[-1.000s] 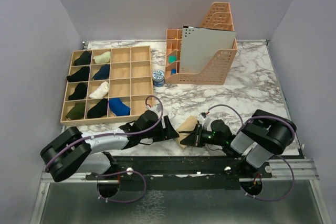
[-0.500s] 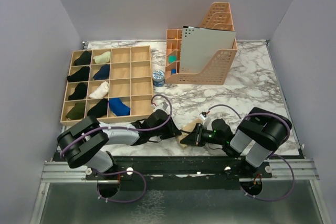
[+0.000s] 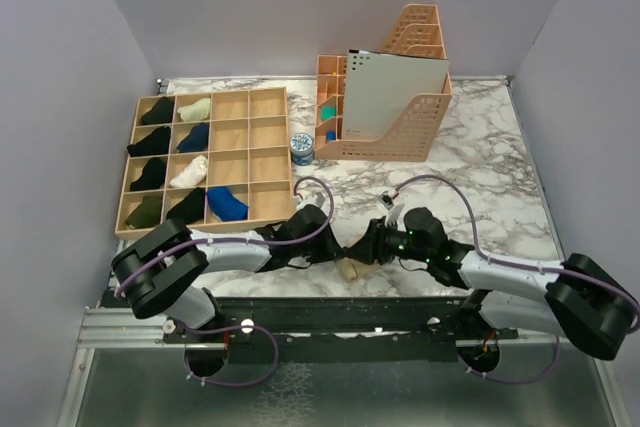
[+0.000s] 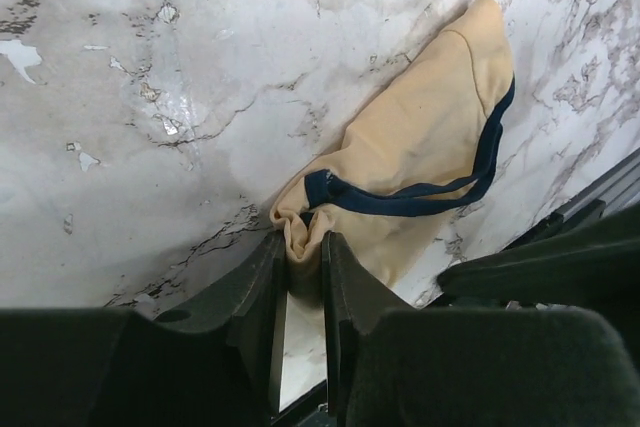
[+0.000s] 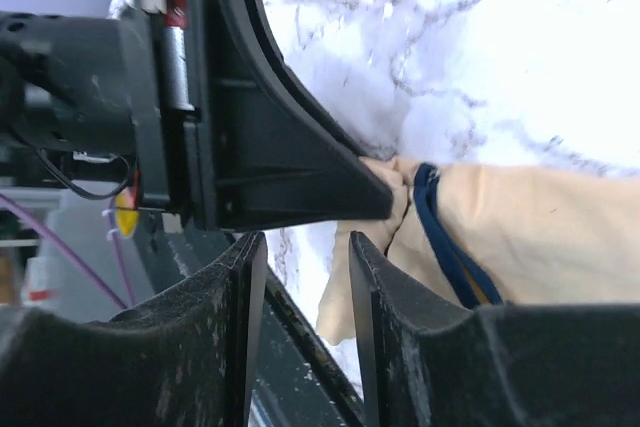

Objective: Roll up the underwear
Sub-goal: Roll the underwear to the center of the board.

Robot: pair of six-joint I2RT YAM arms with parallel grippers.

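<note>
Left claw (image 4: 303, 259) pinches crumpled tan, navy-banded underwear (image 4: 420, 147); right claw (image 5: 305, 245) stands parted.

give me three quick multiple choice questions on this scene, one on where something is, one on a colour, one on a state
1. Where does the underwear lie?
A) on the floor
B) on the marble table, near its front edge
C) draped over an arm

2. What colour is its trim?
A) navy
B) red
C) white

3. How does the left pincer stand?
A) wide open above the cloth
B) shut on nothing
C) shut on a fold of the underwear

Answers:
1 B, the top view shows it on the marble by the near edge.
2 A, a dark blue band edges the beige cloth.
3 C, the left wrist view shows cloth pinched between its jaws.
</note>
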